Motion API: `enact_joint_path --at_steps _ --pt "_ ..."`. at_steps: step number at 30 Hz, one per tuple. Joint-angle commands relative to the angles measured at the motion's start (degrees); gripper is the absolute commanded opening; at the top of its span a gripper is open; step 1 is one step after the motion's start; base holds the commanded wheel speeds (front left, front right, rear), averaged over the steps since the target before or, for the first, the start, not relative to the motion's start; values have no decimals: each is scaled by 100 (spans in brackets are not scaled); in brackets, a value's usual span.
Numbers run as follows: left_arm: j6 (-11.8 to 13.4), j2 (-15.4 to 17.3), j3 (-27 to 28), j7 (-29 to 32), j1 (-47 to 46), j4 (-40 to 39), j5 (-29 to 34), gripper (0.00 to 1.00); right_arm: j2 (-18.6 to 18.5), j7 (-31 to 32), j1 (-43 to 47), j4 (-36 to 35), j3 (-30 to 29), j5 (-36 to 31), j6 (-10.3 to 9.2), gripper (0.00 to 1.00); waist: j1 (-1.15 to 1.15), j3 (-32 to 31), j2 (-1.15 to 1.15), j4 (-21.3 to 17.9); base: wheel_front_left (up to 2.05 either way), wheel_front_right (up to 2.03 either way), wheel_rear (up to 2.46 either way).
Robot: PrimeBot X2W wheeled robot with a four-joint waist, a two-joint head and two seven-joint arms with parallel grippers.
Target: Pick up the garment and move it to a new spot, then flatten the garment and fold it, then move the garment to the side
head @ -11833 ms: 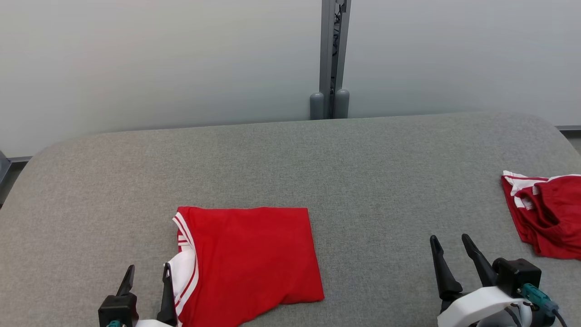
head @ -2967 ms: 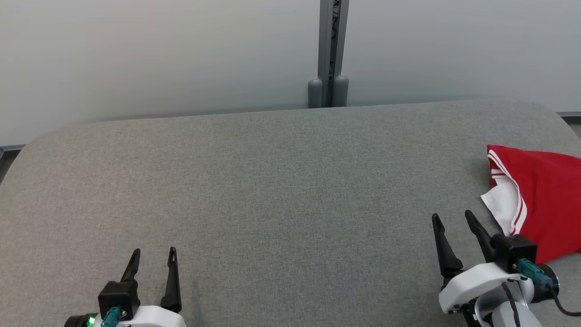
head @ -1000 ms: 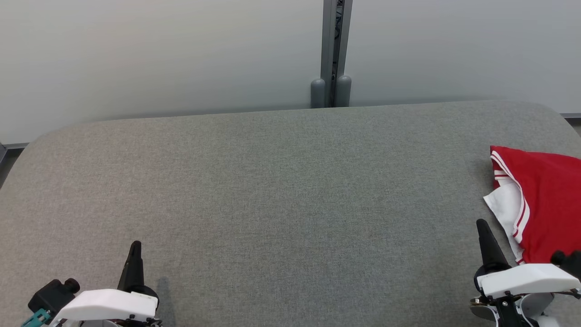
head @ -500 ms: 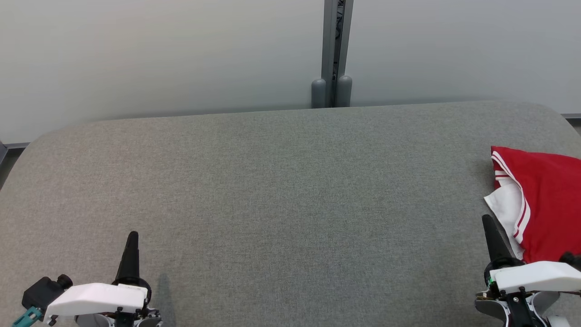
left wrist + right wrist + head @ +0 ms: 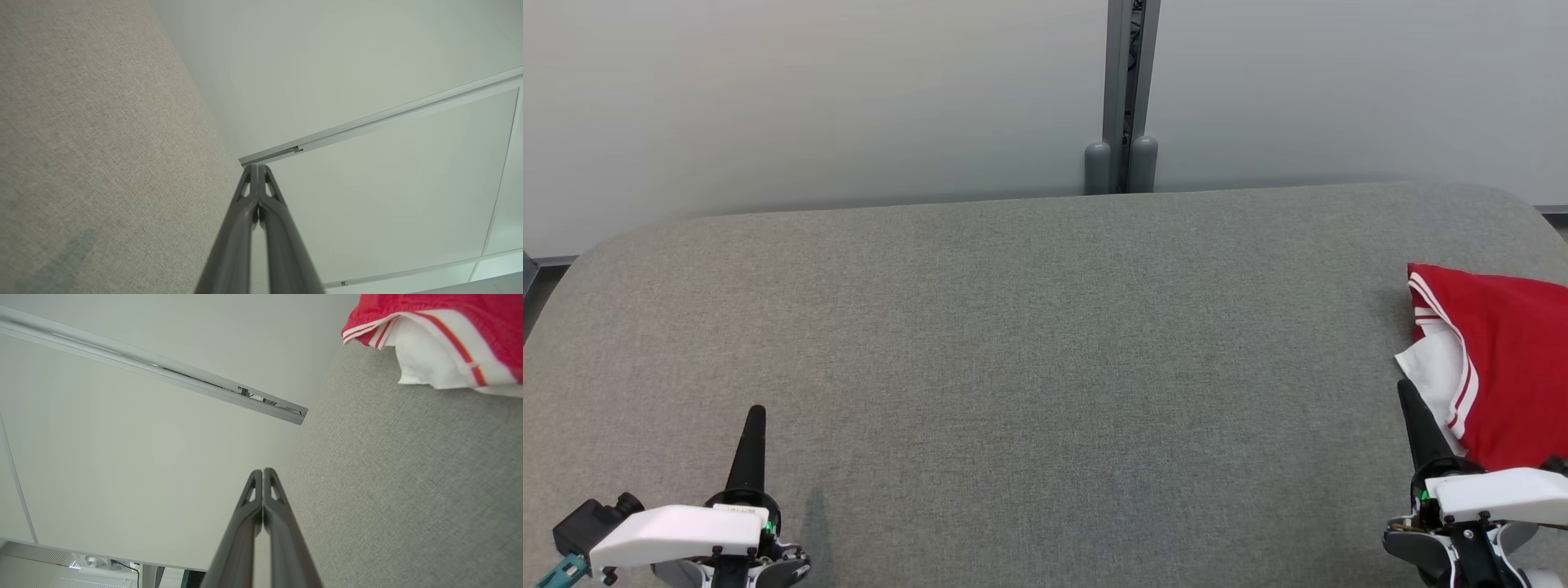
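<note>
- Now, at the near left, the left gripper point(image 5: 754, 429) hangs over the cloth with its two long dark fingers pressed together and holds nothing. Three seconds ago they stood apart, and the wrist has since rolled onto its side.
- At the near right, the right gripper point(image 5: 1410, 408) is likewise closed tight and empty. Its tip is just beside the garment's white edge; I cannot tell whether it touches.
- A little farther, the folded red garment with white striped trim point(image 5: 1507, 359) lies at the right edge of the grey fabric-covered table point(image 5: 1029, 327), partly cut off by the frame. About twelve seconds ago it lay near the left gripper.
- By my reading, the fold and the move aside are done, and both arms are retiring.
- Nothing on the broad cloth between the grippers obstructs either arm.
- Farthest off, a grey metal post point(image 5: 1124, 98) splits the pale wall panels point(image 5: 809, 106), well apart from the work.
</note>
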Motion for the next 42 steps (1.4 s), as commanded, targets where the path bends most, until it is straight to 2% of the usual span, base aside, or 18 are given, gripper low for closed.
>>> enact_joint_path --at_steps 1,42 --pt "-36 36 34 33 -155 -70 -151 0 -54 44 22 -85 -33 148 1 0 0 0 0 1 0 0 0" --pt "-273 47 226 490 -260 -290 -1973 0 -77 512 136 -450 -252 1947 1 0 0 -4 0 37 0 0 0"
